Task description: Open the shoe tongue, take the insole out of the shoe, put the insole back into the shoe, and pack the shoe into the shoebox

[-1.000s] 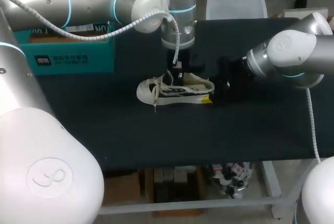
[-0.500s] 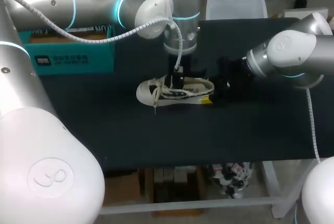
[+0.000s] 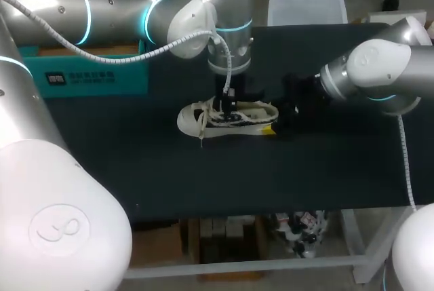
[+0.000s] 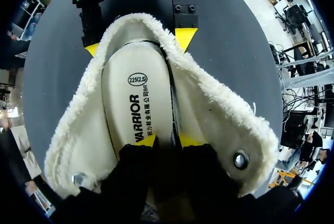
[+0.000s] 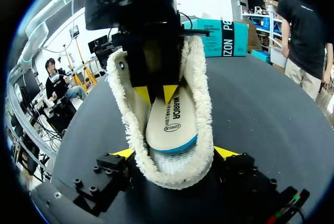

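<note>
My left claw [image 4: 168, 140] is down inside the shoe [image 3: 227, 118], right over the front part of the insole [image 4: 135, 93]. Whether it actually pinches the insole I cannot tell. The insole lies inside the fleecy lining, and at the heel its blue edge shows above the white mesh. My right claw [image 5: 175, 153] comes in from behind and is spread wide around the heel, one yellow tip pressed against each side, so it clamps the shoe there. The shoe stands upright near the middle of the black tabletop [image 3: 203, 176], toe towards my left. The teal shoebox [image 3: 95, 74] sits well apart at the far left.
</note>
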Robot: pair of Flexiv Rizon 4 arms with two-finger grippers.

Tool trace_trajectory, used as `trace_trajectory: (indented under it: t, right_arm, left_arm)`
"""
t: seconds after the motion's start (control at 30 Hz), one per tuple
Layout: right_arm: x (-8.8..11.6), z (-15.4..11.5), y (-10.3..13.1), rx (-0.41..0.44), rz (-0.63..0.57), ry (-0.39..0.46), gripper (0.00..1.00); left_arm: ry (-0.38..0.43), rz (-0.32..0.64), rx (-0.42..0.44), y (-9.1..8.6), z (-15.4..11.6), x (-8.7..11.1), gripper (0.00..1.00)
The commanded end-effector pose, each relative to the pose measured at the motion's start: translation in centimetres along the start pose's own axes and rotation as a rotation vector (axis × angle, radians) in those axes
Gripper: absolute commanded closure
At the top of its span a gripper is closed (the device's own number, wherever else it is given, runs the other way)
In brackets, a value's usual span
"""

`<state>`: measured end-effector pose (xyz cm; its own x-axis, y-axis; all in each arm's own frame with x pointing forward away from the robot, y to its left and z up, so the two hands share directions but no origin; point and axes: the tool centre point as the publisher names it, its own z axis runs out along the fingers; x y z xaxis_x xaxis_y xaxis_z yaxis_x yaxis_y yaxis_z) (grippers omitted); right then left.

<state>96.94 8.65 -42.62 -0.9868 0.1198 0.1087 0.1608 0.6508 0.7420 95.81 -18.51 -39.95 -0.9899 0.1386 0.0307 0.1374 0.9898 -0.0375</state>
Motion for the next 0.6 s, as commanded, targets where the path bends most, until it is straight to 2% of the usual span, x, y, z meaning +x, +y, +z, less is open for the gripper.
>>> trace_trajectory:
  t: [0.03,0.33,0.6]
  right_arm:
    - [-0.1,0.0,-0.3,-0.002,0.0,-0.001,1.0]
    - [-0.1,0.0,-0.3,-0.002,0.0,-0.001,1.0]
    - [-0.1,0.0,-0.3,-0.002,0.0,-0.001,1.0]
  left_arm:
    - [-0.068,0.008,-0.008,0.5,3.4,0.7,0.71]
    - [-0.153,0.024,-0.033,0.0,4.5,-0.1,0.71]
    - [-0.183,0.014,-0.01,0.0,5.4,-2.1,0.71]
